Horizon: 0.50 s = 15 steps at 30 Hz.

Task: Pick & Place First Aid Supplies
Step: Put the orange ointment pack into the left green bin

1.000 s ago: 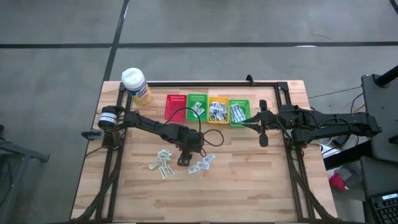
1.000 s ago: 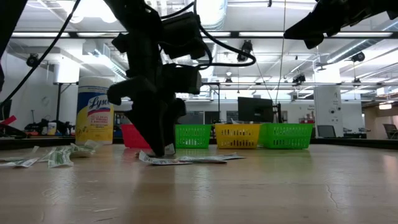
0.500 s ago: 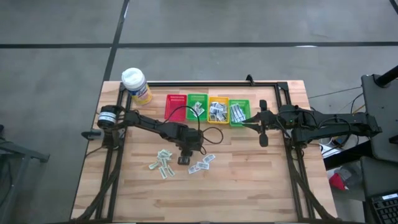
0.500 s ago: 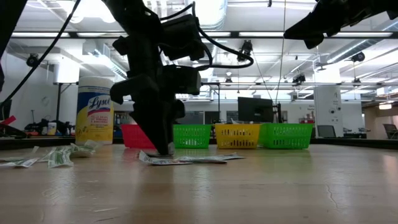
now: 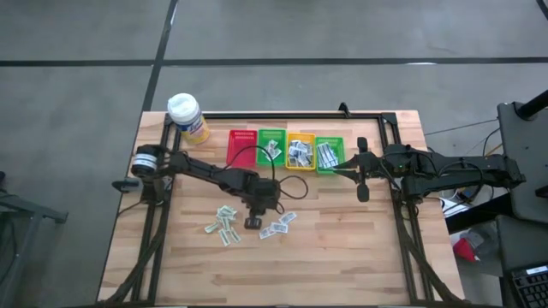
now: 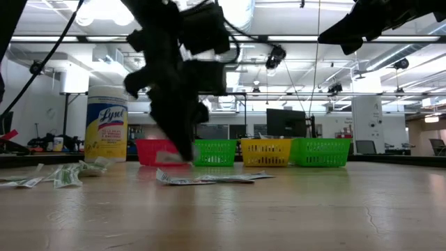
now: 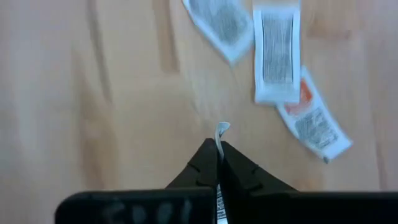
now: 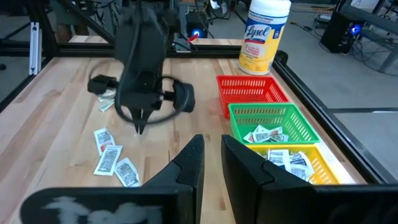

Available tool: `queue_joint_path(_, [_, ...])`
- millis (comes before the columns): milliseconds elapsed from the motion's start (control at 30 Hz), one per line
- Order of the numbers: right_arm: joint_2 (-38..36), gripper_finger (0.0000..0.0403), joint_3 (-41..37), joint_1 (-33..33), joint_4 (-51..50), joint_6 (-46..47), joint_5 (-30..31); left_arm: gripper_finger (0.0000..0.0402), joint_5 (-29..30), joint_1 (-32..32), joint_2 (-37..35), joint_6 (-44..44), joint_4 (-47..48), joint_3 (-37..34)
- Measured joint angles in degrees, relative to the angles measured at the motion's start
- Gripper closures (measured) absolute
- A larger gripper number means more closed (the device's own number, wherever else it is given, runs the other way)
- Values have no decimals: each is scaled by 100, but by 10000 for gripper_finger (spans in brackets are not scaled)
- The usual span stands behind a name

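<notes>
Left gripper (image 7: 217, 149) clenched on 1 small white paper packet (image 7: 221, 132), long axis about level, above the wooden table's (image 5: 342, 248) middle.

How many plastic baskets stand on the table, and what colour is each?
4, in one row along the table's far side, running from the yellow bottle toward the right arm: red basket, green basket, yellow basket, second green basket. None seems hidden.
</notes>
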<state>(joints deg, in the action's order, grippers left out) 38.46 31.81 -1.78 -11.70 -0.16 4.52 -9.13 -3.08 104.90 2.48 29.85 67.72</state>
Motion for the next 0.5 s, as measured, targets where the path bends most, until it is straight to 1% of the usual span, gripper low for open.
queue_joint_path(100, [0,351,0,2,-1,8,-1,394,142,15,-88,2,171,244])
queue_joint_path(167, [0,351,0,0,0,0,1,394,340,37,-118,42,311,431])
queue_joint_path(300, [0,351,-2,0,0,0,-1,397,856,131,-243,217,585,872])
queue_joint_path(500, [0,351,0,0,0,1,0,398,1601,467,-398,405,850,1560])
